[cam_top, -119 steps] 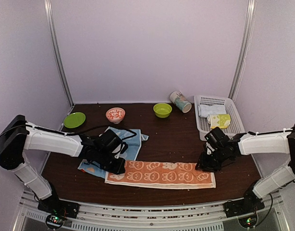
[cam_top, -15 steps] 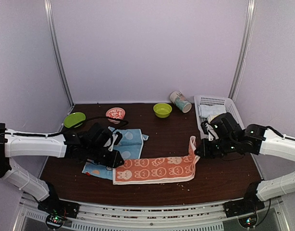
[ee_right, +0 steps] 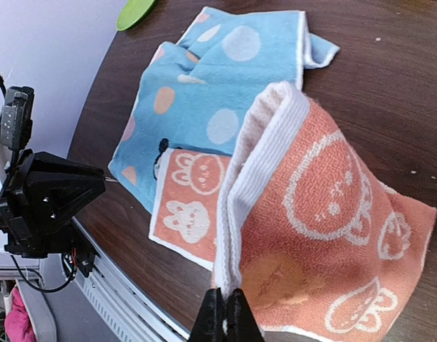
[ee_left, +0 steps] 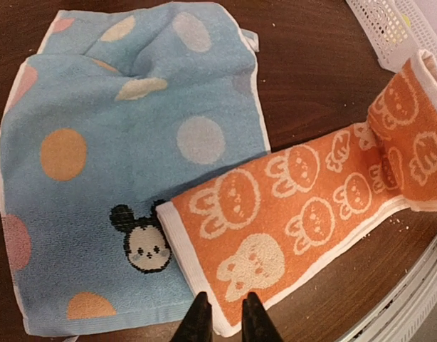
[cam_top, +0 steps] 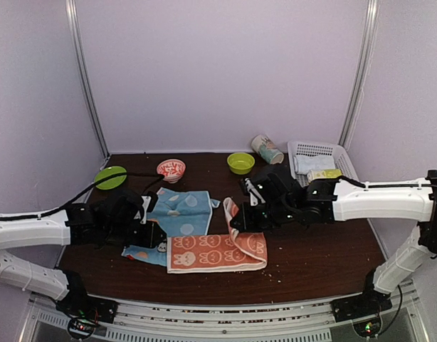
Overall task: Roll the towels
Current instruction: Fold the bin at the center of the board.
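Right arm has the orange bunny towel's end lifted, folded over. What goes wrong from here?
The right gripper pinches only the hem of the orange bunny-print cloth towel; the raised end is a loose loop and may flop into a fold, not a roll.
That towel's other end overlaps the light blue dotted cloth towel; rolling could drag it along.
The left gripper hovers above the towels: no anchor.

The left arm [cam_top: 33, 231] and the right arm [cam_top: 378, 199] are wearing smooth white tubular shells broken by bulky black joint housings. A thin black cable [cam_top: 83, 191] is trailing along the left arm. The left hand [ee_left: 222, 320] and the right hand [ee_right: 225, 313] are showing slim black fingers. The black bases [cam_top: 83, 310] are glowing with tiny green and red lights.
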{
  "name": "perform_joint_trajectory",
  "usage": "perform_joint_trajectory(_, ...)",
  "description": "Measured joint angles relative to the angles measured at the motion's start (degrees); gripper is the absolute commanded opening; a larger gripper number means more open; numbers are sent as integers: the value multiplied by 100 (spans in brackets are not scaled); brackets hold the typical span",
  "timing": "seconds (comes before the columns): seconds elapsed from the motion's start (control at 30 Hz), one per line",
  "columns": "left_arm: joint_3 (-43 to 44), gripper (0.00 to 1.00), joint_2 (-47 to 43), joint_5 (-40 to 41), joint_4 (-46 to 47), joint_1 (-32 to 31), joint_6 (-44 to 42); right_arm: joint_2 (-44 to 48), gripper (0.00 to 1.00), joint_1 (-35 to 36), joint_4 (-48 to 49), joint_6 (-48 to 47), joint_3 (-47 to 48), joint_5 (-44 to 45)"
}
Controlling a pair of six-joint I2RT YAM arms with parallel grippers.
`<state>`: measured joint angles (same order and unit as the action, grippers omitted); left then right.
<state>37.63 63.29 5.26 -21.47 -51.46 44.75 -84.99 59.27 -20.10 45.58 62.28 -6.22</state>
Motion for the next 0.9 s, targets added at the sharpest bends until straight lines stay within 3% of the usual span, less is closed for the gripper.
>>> perform_joint_trajectory(0.4, -544, 15, -592, 356, -234, 0, 299, -1823, 0, 459, 413, 155, 1228, -192)
perform_joint_trajectory(0.9, -748, 15, -973, 485, -382, 0, 409, -2371, 0, 710, 291, 223, 2020, -278)
